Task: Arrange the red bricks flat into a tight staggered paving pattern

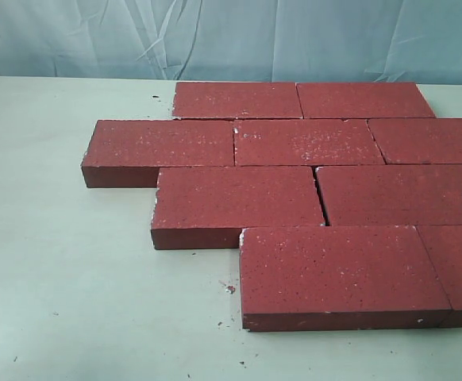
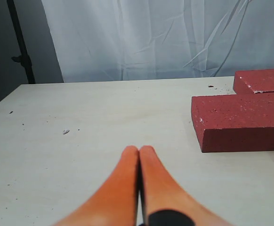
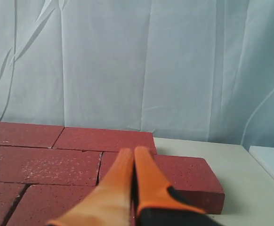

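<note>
Evidently the red bricks (image 1: pixel 310 143) lie flat on the pale table (image 1: pixel 72 278) in four offset rows, nine by count, each end joint falling partway along the brick in the next row. The left gripper (image 2: pixel 139 150) sits over bare tabletop near the pattern's edge, its orange fingers pressed together on nothing. The right gripper (image 3: pixel 133 151) hangs above the bricks, fingers likewise together and empty. What seems left is tightening: a thin dark wedge (image 1: pixel 321 194) shows between the two third-row bricks. Closed fingertips set low against a brick's outer end, pushing slowly and squarely along the row, should close it without skewing the neighbours.
</note>
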